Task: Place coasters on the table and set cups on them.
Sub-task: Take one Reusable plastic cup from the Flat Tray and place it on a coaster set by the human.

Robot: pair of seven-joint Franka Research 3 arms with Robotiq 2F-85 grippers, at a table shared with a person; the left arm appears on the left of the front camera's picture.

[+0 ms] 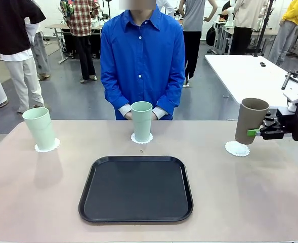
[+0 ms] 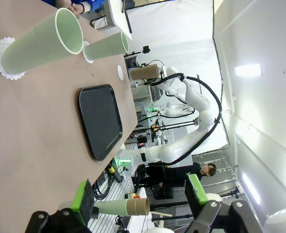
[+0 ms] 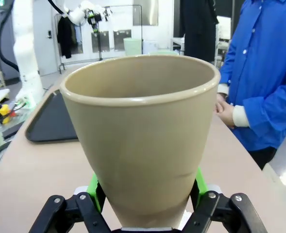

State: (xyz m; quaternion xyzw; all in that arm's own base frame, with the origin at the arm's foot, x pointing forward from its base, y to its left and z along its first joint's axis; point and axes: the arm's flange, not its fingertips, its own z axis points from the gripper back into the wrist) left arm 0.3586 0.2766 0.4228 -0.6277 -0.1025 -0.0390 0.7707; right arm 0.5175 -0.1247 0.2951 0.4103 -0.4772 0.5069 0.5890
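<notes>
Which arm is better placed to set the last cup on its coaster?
The right. Its gripper already clamps the brown cup just above the bare coaster at the table's right. The left gripper is open, holding nothing, on the other side.

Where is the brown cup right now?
In the front view the brown cup is at the table's right side, gripped by the right gripper, tilted, just above the right coaster, right of the black tray.

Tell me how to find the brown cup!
Start at the black tray mid-table and look to its right. There the right claw holds a tall cup above a lacy white coaster. It is brown, while the other two cups are mint green.
</notes>
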